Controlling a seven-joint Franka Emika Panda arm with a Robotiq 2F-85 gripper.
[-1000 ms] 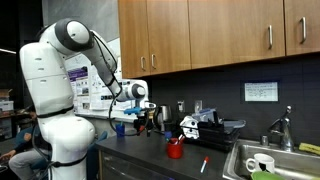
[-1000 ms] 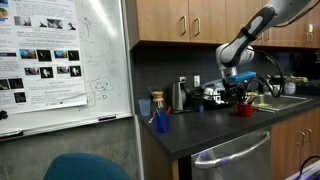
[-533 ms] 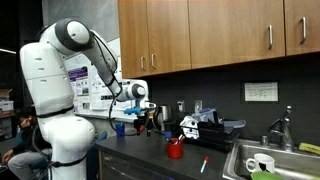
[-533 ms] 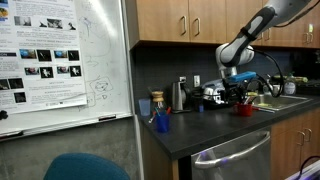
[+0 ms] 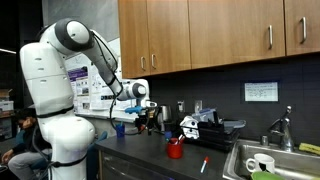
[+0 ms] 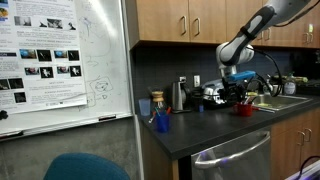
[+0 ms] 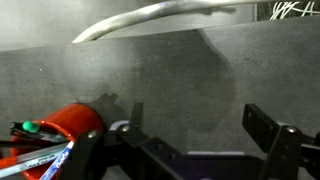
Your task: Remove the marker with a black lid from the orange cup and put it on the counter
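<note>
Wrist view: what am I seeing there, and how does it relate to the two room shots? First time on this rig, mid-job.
That camera sits on the arm's wrist, looking past the claw: the two dark prongs at the bottom are its fingers, spread open, holding nothing. Behind them is the dark counter; at lower left stands the orange cup with markers in it. Which one has the black lid I cannot tell. The other two pictures come from room cameras: both exterior views show the white robot arm reaching over the counter near that cup. A small blue cup stands farther along.
</note>
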